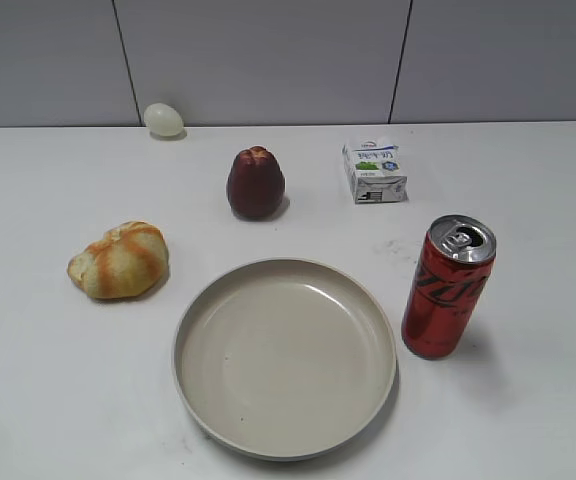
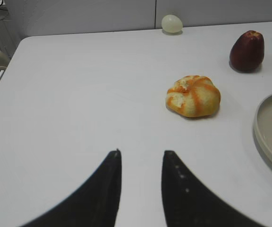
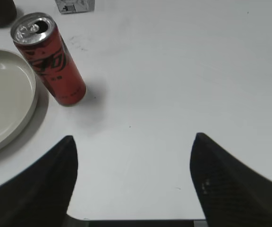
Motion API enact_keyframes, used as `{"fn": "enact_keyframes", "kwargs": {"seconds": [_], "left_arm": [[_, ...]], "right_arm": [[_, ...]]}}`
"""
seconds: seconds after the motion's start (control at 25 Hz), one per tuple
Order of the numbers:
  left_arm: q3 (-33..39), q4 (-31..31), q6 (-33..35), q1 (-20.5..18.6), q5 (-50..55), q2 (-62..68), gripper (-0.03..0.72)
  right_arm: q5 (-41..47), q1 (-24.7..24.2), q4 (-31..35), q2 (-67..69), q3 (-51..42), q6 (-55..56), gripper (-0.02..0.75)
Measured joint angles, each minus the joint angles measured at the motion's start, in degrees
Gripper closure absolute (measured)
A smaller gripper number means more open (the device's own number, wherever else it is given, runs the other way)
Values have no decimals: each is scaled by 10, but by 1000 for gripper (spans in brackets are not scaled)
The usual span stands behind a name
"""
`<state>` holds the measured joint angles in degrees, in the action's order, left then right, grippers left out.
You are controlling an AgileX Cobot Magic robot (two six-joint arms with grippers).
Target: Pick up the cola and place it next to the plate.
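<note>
One cola (image 1: 448,287) beside plate (image 1: 286,355)

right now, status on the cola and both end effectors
Left end effector open, empty, narrow gap. Right end effector open wide, empty, off the cola. Cola upright, right of the plate, just off its rim. Nothing between right end effector and cola.
</note>
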<state>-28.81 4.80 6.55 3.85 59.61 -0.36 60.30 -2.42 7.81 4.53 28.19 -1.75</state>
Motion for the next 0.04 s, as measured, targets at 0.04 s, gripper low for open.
{"fn": "enact_keyframes", "kwargs": {"seconds": [0.04], "left_arm": [[0, 0, 0, 0, 0, 0, 452]], "right_arm": [[0, 0, 0, -13, 0, 0, 148]]}}
